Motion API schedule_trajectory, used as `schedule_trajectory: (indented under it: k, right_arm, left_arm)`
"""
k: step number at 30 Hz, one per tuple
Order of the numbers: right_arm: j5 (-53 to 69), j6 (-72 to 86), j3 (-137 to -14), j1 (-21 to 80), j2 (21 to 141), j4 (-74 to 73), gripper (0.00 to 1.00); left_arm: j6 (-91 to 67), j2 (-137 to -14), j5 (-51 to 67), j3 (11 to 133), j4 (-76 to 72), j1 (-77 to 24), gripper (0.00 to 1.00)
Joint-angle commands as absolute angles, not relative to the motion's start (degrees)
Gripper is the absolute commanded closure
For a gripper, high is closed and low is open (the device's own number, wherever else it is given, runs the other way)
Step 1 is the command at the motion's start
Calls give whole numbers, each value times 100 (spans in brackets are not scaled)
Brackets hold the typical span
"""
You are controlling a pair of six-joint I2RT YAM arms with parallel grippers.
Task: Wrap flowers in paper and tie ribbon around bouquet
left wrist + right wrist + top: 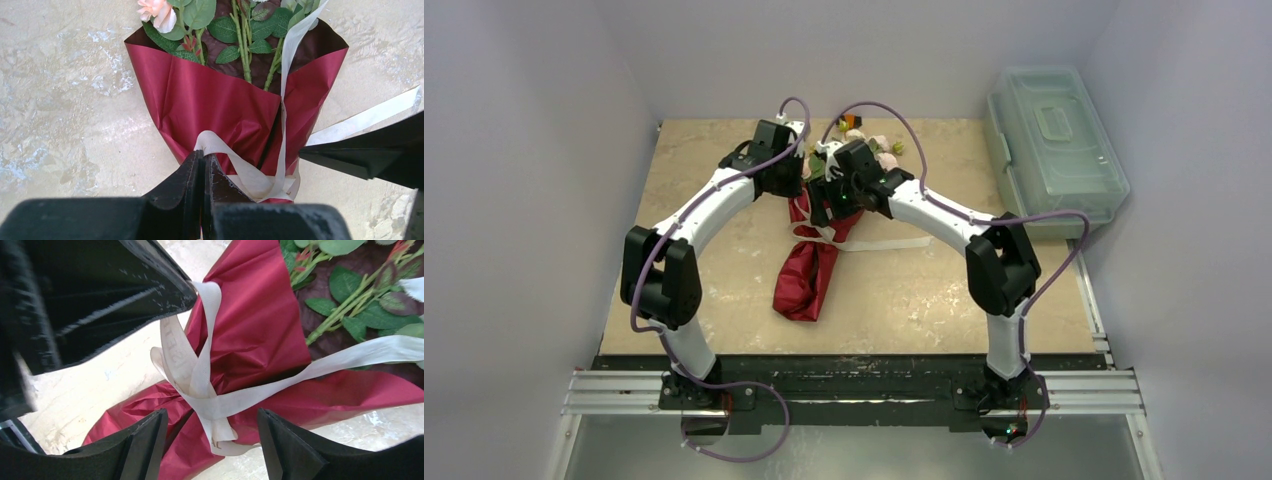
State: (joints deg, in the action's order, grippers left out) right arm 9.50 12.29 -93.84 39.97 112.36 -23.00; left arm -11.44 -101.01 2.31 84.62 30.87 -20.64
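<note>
flowers (223,29) cropped at top edge

The beige tabletop (724,200) is carrying the bouquet (806,283), lying near its middle, blooms toward the far side. One end of the ribbon (894,243) is trailing flat to the right. A clear plastic box (1054,150) is sitting at the right edge.

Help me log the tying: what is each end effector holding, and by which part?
Left end effector pinches the ribbon by a loop; right end effector stands open, holding nothing.
</note>
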Motion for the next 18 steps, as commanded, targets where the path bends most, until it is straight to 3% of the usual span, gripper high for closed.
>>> schedule_trajectory:
  k: [1, 18]
  right_arm:
    - [1072, 1066, -9648, 4075, 11314, -2319, 27]
    - [904, 1050, -10053, 4136, 11593, -2630, 32]
  left_arm:
    - [-1215, -9989, 240, 8512, 2918, -2022, 100]
    - [-1221, -10054, 211, 8534, 2914, -2004, 100]
